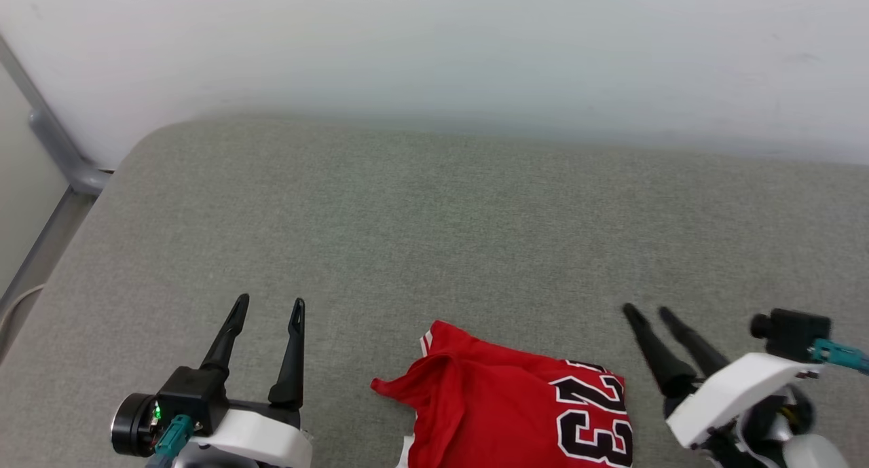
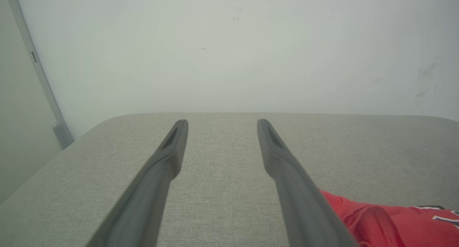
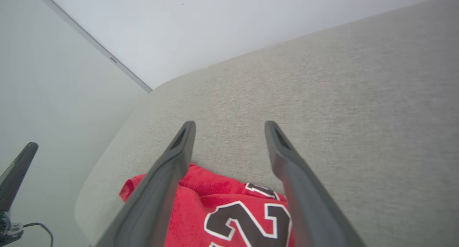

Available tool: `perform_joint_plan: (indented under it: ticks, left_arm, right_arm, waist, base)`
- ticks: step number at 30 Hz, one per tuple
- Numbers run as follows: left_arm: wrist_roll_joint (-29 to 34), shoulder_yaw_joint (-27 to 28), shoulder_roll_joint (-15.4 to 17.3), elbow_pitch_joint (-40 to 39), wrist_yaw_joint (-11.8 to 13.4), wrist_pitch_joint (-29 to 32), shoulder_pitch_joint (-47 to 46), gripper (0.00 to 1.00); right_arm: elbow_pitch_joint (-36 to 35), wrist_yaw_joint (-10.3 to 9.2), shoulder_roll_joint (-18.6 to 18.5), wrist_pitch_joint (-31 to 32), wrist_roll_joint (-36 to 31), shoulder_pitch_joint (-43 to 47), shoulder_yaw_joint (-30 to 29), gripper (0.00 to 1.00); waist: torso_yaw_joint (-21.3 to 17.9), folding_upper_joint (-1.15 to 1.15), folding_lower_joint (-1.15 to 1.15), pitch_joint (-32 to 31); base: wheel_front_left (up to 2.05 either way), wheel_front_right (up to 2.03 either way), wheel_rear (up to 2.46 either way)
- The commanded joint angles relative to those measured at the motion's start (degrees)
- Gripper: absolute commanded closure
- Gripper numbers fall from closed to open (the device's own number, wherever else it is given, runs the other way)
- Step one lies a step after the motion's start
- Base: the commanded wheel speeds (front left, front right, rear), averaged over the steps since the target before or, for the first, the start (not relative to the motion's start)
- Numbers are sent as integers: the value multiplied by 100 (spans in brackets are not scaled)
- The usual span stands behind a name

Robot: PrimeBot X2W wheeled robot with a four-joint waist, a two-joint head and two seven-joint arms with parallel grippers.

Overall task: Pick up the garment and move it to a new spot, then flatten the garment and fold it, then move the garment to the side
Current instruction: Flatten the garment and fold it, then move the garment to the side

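The garment point(image 1: 506, 407) is a red jersey with a black, white-outlined "23", lying crumpled at the near edge of the grey padded surface point(image 1: 434, 223). A bit of striped trim shows at its far corner. My left gripper point(image 1: 268, 305) stands open to the left of it, with nothing between its fingers. My right gripper point(image 1: 648, 310) is open just right of the jersey, apart from it. The right wrist view looks down on the garment point(image 3: 229, 211) between and below the open right gripper point(image 3: 229, 127). In the left wrist view the garment point(image 2: 387, 222) lies at the lower right of the open left gripper point(image 2: 222, 123).
A pale wall point(image 1: 434, 47) runs along the far edge of the surface. A grey metal frame point(image 1: 61, 155) stands at the left corner. A dark finger of the other arm point(image 3: 16, 171) shows at the left of the right wrist view.
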Motion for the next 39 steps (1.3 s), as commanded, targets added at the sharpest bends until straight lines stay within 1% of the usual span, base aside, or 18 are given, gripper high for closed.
perform_joint_plan:
  ticks: [1, 6, 9, 12, 17, 20, 24, 35, 39]
  left_arm:
    - [34, 18, 38, 10, 23, -11, 59, 0]
    - [32, 47, 90, 94, 82, 6, 178, 0]
    - [29, 44, 122, 115, 88, 17, 176, 0]
    - [7, 71, 180, 146, 96, 25, 220, 0]
    - [-10, 63, 222, 178, 127, 27, 298, 0]
    - [7, 36, 228, 215, 149, 44, 377, 0]
    - [26, 31, 267, 276, 191, 42, 428, 0]
    - [-31, 24, 298, 319, 243, 30, 470, 0]
    - [-48, 5, 291, 332, 246, 24, 400, 0]
  right_arm:
    - [-48, -3, 43, -69, -296, 106, -219, 0]
    - [-430, -3, 269, -385, -1725, 381, -1237, 0]
    - [-813, -3, 430, -638, -2366, 552, -1629, 0]
    - [-1159, -3, 532, -893, -2826, 718, -1748, 0]
    - [-1472, -3, 593, -1278, -3321, 1066, -1559, 0]
    - [-1522, -3, 602, -1419, -3537, 1268, -1464, 0]
    - [-1535, -3, 648, -1453, -3590, 1514, -1424, 0]
    - [-1740, -4, 698, -1222, -3557, 1724, -1418, 0]
    - [-1766, -4, 698, -1065, -3464, 1737, -1509, 0]
  waist:
    - [-74, 0, 0, -58]
    - [-245, 0, 0, -168]
    - [-312, 0, 0, -197]
    - [-367, 0, 0, -237]
    - [-411, 0, 0, -319]
    - [-402, 0, 0, -367]
    - [-400, 0, 0, -416]
    - [-436, 0, 0, -479]
    - [-432, 0, 0, -474]
  base:
    - [0, 0, 0]
    - [0, 0, 0]
    - [0, 0, 0]
    - [0, 0, 0]
    - [0, 0, 0]
    - [0, 0, 0]
    - [0, 0, 0]
    - [0, 0, 0]
    - [0, 0, 0]
